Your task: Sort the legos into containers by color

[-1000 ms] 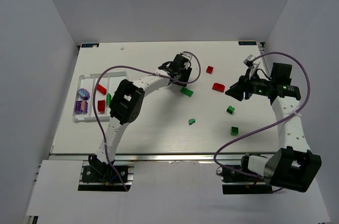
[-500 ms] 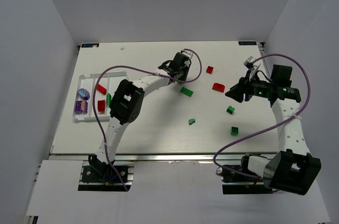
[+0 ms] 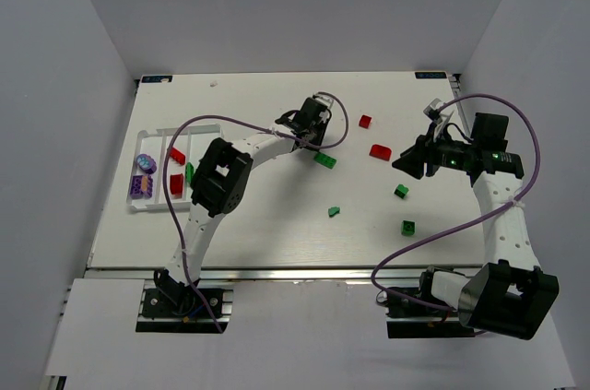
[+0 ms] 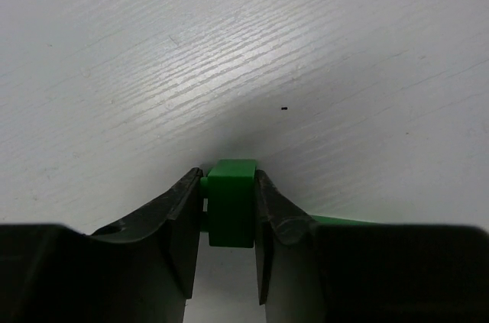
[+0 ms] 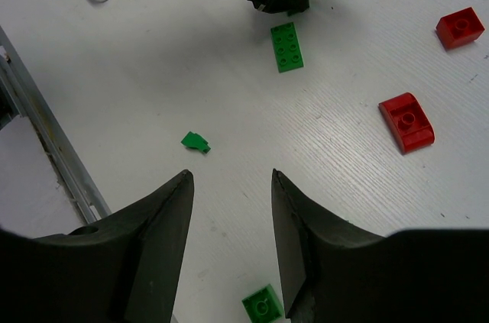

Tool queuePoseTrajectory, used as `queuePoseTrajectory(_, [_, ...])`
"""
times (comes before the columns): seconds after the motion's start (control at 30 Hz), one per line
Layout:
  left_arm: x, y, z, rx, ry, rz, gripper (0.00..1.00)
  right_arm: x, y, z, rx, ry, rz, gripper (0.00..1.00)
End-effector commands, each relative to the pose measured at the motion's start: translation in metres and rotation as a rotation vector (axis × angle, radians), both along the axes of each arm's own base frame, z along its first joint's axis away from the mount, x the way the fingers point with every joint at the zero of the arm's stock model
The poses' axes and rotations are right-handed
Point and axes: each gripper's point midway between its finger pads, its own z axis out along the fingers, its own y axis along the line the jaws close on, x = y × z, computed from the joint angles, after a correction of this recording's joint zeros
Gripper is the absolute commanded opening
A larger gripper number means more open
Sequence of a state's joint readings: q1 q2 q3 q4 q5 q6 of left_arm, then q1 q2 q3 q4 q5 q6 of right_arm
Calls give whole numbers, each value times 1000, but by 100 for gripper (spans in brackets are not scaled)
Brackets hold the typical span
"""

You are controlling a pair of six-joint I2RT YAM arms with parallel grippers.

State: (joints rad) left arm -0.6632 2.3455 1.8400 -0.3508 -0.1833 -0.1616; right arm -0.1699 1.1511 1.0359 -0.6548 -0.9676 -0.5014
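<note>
Green small plastic brick (image 4: 231,212) sits pinched between the fingers of your left tool (image 4: 229,176), well right of the white compartmented plastic tray (image 3: 152,137). Your right tool (image 5: 229,178) hangs wide apart, farther right, above loose red and green bricks (image 5: 287,46) on the white surface (image 5: 153,63).

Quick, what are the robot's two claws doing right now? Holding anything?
Left gripper: closed, holding a green brick.
Right gripper: open, holding nothing.
</note>
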Motion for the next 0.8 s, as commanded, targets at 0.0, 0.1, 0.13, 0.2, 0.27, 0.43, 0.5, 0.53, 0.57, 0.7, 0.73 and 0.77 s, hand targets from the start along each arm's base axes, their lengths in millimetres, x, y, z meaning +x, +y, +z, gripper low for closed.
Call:
queuePoseTrajectory(0.0, [6, -8, 46, -57, -67, -2, 38, 0, 0, 7, 0, -25, 7, 51])
queuePoseTrajectory(0.1, [2, -5, 58, -73, -82, 3, 24, -1, -1, 5, -3, -21, 6, 51])
queuePoseTrajectory(0.13, [1, -3, 62, -73, -87, 13, 15, -1, -1, 4, -6, -20, 7, 51])
queuePoseTrajectory(0.2, [-4, 9, 77, -83, -105, 55, 7, -3, -2, 3, -21, -31, 13, 52])
queuePoseTrajectory(0.27, [-15, 22, 80, -80, -94, 84, 2, -6, -2, -1, -33, -27, 23, 57])
queuePoseTrajectory(0.43, [-40, 90, 130, -148, -73, 218, 2, -11, -7, -13, -117, -49, 65, 89])
queuePoseTrajectory(0.5, [-50, 140, 119, -124, -27, 307, 2, -14, -8, -21, -142, -32, 73, 89])
queuePoseTrajectory(0.53, [-56, 161, 136, -139, -44, 341, 2, -15, -9, -23, -149, -33, 82, 89])
queuePoseTrajectory(0.57, [-60, 180, 134, -131, -33, 374, 2, -15, -8, -26, -151, -27, 86, 89])
queuePoseTrajectory(0.7, [-70, 272, 120, -65, 11, 545, 2, -15, -4, -31, -133, 3, 83, 77])
queuePoseTrajectory(0.73, [-71, 283, 117, -60, 17, 567, 2, -13, -3, -33, -131, 14, 80, 45])
queuePoseTrajectory(0.77, [-69, 298, 116, -59, 18, 600, 2, -12, -2, -37, -138, 45, 62, 18])
